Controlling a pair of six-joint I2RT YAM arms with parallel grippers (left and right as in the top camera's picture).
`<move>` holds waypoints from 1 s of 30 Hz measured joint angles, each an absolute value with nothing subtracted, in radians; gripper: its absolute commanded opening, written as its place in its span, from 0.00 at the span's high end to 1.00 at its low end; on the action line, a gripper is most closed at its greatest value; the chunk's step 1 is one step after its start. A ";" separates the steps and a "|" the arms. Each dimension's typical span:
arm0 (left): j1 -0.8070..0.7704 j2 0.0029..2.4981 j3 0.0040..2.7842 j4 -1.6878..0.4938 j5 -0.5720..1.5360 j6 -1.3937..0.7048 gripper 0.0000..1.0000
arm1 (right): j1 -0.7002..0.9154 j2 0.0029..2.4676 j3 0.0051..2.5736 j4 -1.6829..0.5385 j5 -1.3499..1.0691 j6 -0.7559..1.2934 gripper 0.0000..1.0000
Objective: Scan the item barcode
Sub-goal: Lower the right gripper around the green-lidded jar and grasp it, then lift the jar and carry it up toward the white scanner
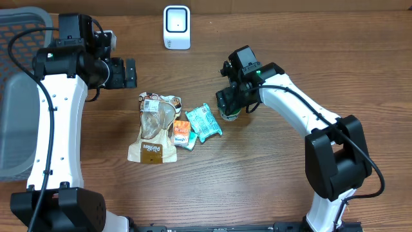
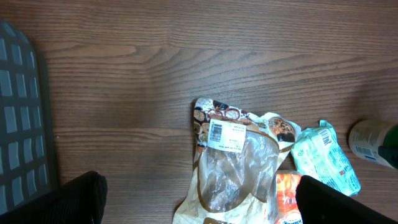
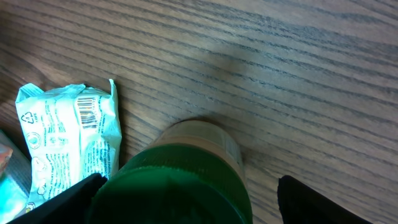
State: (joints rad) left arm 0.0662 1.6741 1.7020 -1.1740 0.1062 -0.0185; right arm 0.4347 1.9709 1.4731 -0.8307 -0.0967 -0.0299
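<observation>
Right pincer [image 1: 230, 109]: it is lowered over the jar. The jaws are released, with one finger at each side of the lid, and nothing is clenched.
Round jar with green lid and pale body [image 3: 180, 180]: it is placed on the table between the fingers of the right pincer, with its lid turned up. A gap is seen at one side of the lid.
Teal plastic packet with printed barcode [image 3: 68, 143]: it is laid flat just beside the right pincer, on the side of the left arm.
Small orange packet [image 1: 182, 134]: it is found beyond the teal packet and is touching it.
Brown paper bag with clear window and white label [image 1: 154, 132]: it is laid further out, beside the orange packet.
White box-shaped scanner [image 1: 176, 27]: it is set well apart from the right pincer.
Left pincer [image 1: 123, 73]: it is held near the bag. The jaws are fully released and nothing is grasped.
Grey mesh basket [image 1: 16, 96]: it is seen beyond the left pincer.
Brown wooden table [image 1: 270, 187]: everything is carried by it.
</observation>
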 measured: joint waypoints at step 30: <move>0.066 1.674 1.702 -1.174 0.106 -0.019 0.01 | 0.435 1.967 1.570 -0.967 -0.223 -0.001 0.53</move>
